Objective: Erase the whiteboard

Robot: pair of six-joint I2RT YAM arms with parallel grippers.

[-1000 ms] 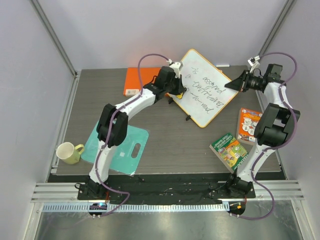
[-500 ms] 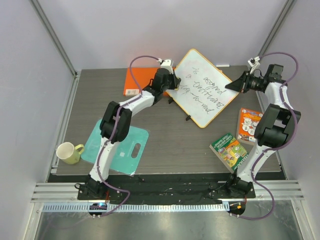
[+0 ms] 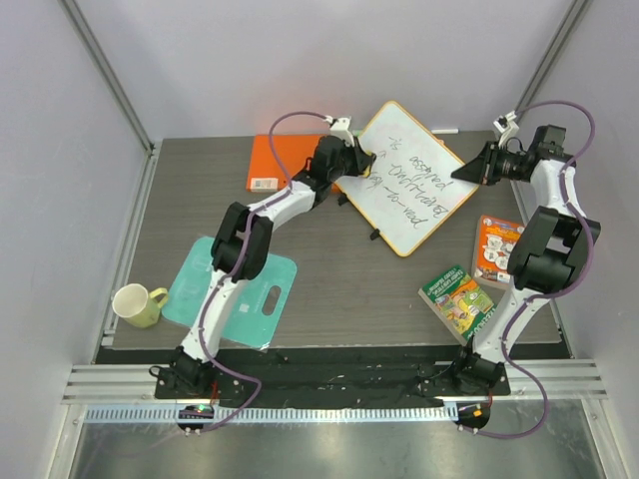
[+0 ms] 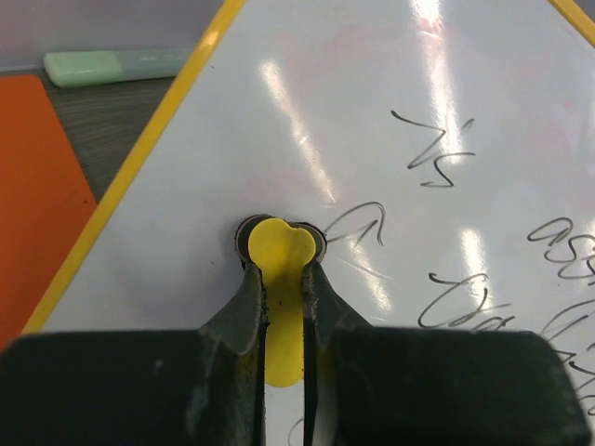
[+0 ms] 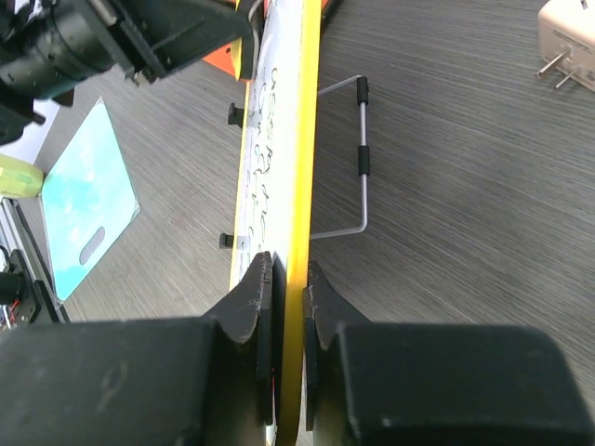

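The whiteboard is propped at a tilt at the back of the table, with dark handwriting across it. My left gripper is shut on a small yellow eraser, pressed on the white surface near the board's upper left rim, just left of the first written marks. My right gripper is shut on the board's yellow right edge, one finger on each face. The left gripper and right gripper both show their fingers tight on what they hold.
An orange folder lies behind the left arm, and a pale green marker lies beyond it. A teal cutting board and a yellow mug sit front left. Two booklets lie right. The board's wire stand and a white plug are behind it.
My left gripper has carried the eraser a short way across the board's left side. The right gripper has kept its hold on the edge.
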